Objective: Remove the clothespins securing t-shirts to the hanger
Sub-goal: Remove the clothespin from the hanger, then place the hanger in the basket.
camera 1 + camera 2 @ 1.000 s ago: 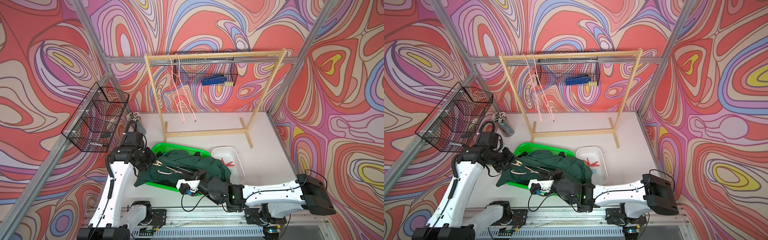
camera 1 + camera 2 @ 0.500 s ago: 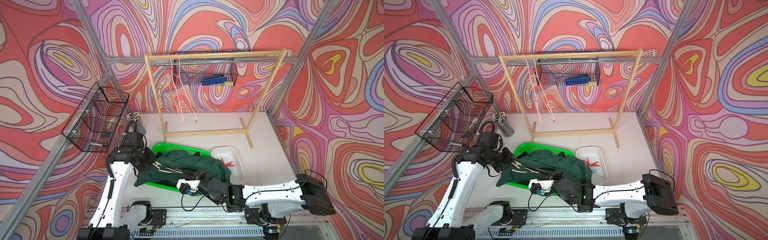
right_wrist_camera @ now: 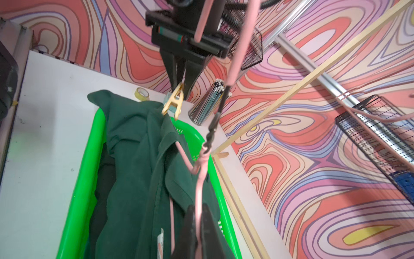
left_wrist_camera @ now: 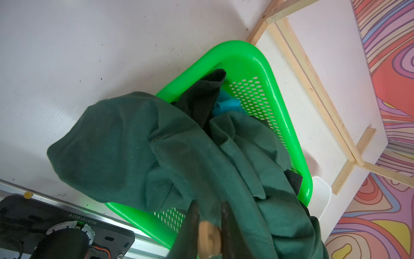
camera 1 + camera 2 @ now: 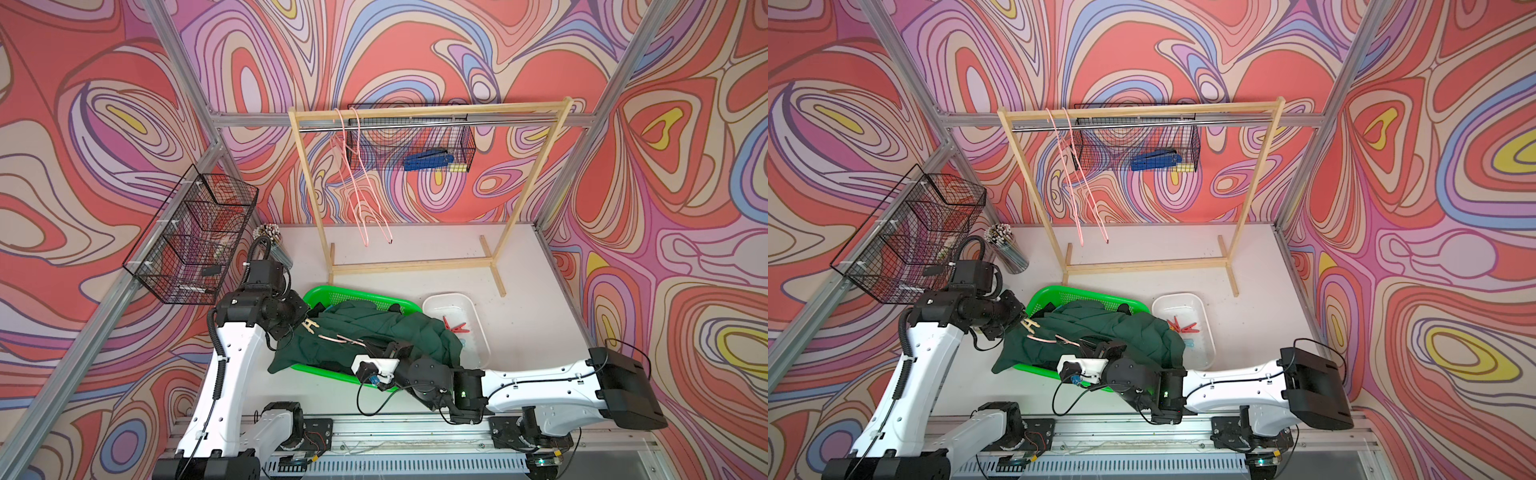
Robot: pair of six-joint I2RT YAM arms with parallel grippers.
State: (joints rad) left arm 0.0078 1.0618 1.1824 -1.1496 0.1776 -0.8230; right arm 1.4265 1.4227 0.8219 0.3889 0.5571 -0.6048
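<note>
At lower centre in both top views, the left hand (image 5: 304, 323) pinched the yellow clothespin (image 5: 310, 326) on the green t-shirt (image 5: 374, 332); the right hand (image 3: 198, 210) gripped the pink hanger (image 3: 201, 172).

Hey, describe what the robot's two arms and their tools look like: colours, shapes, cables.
The left arm and right arm match: glossy white links joined by black cylindrical joints. A ribbed black hose runs along the left one; a thin black cable loops under the right one's wrist. The left tool and right tool each have two slim, tapered black fingers.
</note>
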